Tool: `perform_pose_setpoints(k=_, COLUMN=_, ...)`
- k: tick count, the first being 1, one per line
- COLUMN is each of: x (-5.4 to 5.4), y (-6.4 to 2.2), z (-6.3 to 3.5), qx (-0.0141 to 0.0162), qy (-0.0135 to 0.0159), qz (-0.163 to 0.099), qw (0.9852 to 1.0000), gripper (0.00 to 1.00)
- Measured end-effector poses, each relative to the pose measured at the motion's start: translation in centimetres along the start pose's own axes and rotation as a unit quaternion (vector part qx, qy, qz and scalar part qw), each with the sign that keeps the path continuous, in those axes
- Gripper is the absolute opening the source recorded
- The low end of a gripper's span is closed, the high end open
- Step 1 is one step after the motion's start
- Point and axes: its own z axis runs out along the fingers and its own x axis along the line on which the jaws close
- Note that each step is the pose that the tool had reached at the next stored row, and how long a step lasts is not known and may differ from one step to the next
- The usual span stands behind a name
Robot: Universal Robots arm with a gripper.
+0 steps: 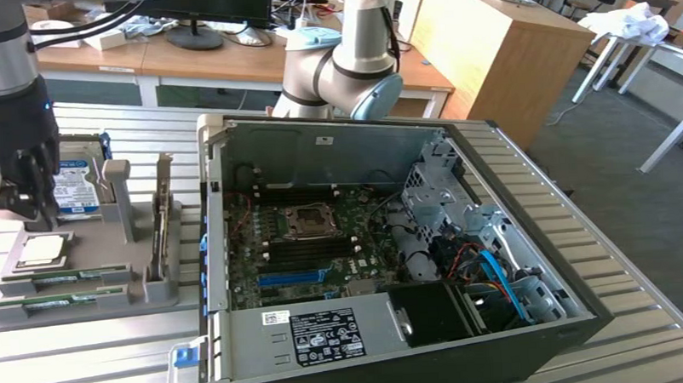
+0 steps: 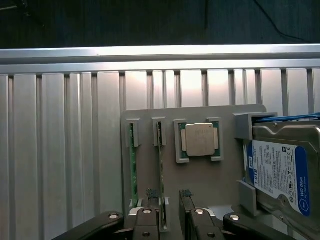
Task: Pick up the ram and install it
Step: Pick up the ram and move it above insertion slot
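In the exterior view the grey holder point(image 1: 94, 251) sat at the exterior view's left on the slatted worktop point(image 1: 98, 362). The open computer case point(image 1: 317, 150) stood just beside it, with only a narrow gap between the holder's edge and the case wall. Bare slats lay free in front of the holder. My jaws hung low over the holder's end where the hard drive point(image 1: 78, 184) and processor point(image 1: 43, 250) sat. From here I could not tell how far they were spread. The ram point(image 1: 66, 275) lay in its slot next to the processor, and a second stick point(image 1: 59, 299) lay in the slot beside it. A thin board point(image 1: 161, 219) stood on edge near the case.

In the wrist view the worktop's rim point(image 2: 160, 52) ran past the holder point(image 2: 200, 180), with dark floor past it and bare slats between rim and holder. More open slats lay off the holder's side nearest the second stick point(image 2: 133, 165). My jaws stood spread and gripped nothing. The ram point(image 2: 161, 160) ran below the fingertips point(image 2: 151, 193), clear of them. I counted two ram sticks, one processor point(image 2: 200, 140) and one hard drive point(image 2: 280, 172), all seated in the holder.
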Motion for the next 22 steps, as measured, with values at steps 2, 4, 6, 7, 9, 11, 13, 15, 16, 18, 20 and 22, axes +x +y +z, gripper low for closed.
perform_pose_setpoints(k=2, x=0.01, y=-0.01, z=0.17, qx=0.0000, qy=0.0000, qz=0.000, qw=1.0000, gripper=0.30)
perform_pose_setpoints(k=4, x=0.01, y=-0.01, z=0.32, qx=0.0000, qy=0.0000, qz=0.000, qw=1.0000, gripper=0.30)
perform_pose_setpoints(k=6, x=0.01, y=-0.02, z=0.53, qx=0.0000, qy=0.0000, qz=0.000, qw=1.0000, gripper=0.30)
perform_pose_setpoints(k=7, x=0.02, y=-0.03, z=0.64, qx=0.0000, qy=0.0000, qz=0.000, qw=1.0000, gripper=0.30)
perform_pose_setpoints(k=9, x=0.02, y=-0.03, z=0.79, qx=0.0000, qy=0.0000, qz=0.000, qw=1.0000, gripper=0.30)
perform_pose_setpoints(k=11, x=0.02, y=-0.03, z=0.84, qx=-0.0001, qy=0.0001, qz=0.000, qw=1.0000, gripper=0.30)
perform_pose_setpoints(k=13, x=0.02, y=-0.03, z=0.84, qx=-0.0001, qy=0.0001, qz=0.000, qw=1.0000, gripper=0.30)
perform_pose_setpoints(k=15, x=0.04, y=-0.03, z=0.85, qx=0.0000, qy=0.0000, qz=0.000, qw=1.0000, gripper=0.30)
perform_pose_setpoints(k=16, x=0.10, y=-0.03, z=0.86, qx=0.0001, qy=0.0000, qz=0.000, qw=1.0000, gripper=0.30)
perform_pose_setpoints(k=18, x=0.32, y=-0.05, z=0.84, qx=0.0000, qy=0.0000, qz=0.000, qw=1.0000, gripper=0.30)
perform_pose_setpoints(k=20, x=0.60, y=-0.06, z=0.84, qx=0.0000, qy=0.0000, qz=0.000, qw=1.0000, gripper=0.30)
perform_pose_setpoints(k=22, x=0.91, y=-0.07, z=0.83, qx=0.0000, qy=0.0001, qz=0.000, qw=1.0000, gripper=0.30)
